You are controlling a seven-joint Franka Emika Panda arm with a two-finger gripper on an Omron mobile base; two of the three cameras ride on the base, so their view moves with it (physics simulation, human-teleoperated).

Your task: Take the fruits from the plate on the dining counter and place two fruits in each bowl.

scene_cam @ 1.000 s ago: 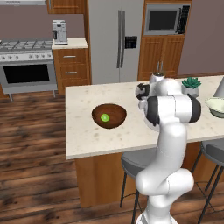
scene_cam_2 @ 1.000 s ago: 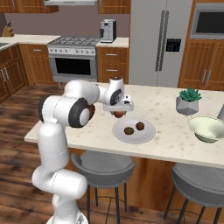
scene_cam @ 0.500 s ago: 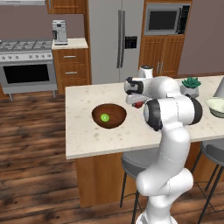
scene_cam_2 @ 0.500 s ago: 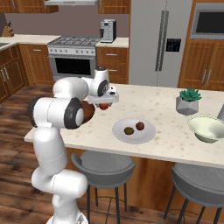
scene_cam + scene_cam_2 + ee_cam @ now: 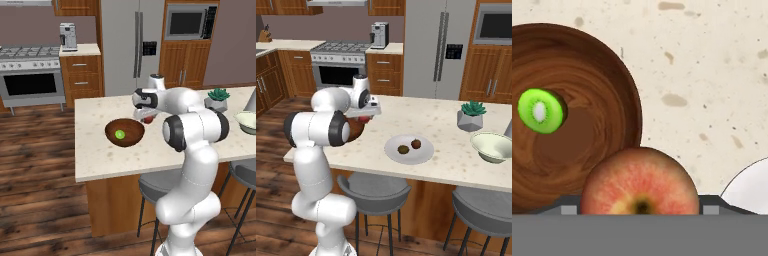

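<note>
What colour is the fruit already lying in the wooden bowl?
Bright green with a pale centre; the fruit in the wooden bowl shows best in the hand view.

The brown bowl (image 5: 567, 115) lies open from above, with only a green fruit (image 5: 541, 110) on one side. Bare counter (image 5: 702, 75) separates bowl and plate (image 5: 747, 187).

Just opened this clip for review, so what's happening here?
The robot's tool is carrying a red apple above the counter, beside the rim of the brown bowl, not yet over it. A green kiwi half already lies in that bowl. Two dark fruits remain on the plate; the pale bowl looks empty.
</note>
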